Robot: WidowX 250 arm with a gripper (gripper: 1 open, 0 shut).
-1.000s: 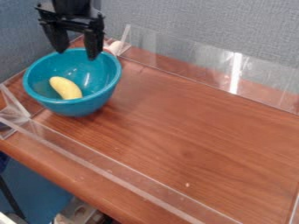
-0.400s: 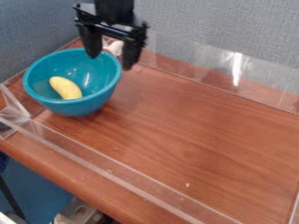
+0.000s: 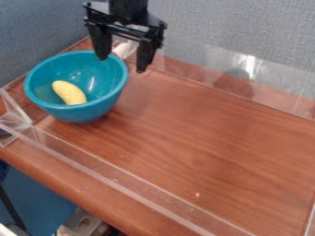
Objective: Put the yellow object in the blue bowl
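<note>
The yellow object (image 3: 68, 92), a small curved banana, lies inside the blue bowl (image 3: 109, 90) at the table's left end, toward the bowl's left side. My gripper (image 3: 123, 55) hangs open, fingers pointing down, above the bowl's far right rim and the wood just beyond it. Nothing sits between its black fingers (image 3: 99, 46). It is apart from the banana and does not touch the bowl.
The wooden table top (image 3: 197, 129) is fenced by a low clear plastic wall (image 3: 252, 69) along its back and front edges. A blue-grey textured wall stands behind. Open wood stretches to the right of the bowl.
My open gripper has moved to the right, from over the bowl's middle to over its far right rim. The banana and bowl have stayed put.
</note>
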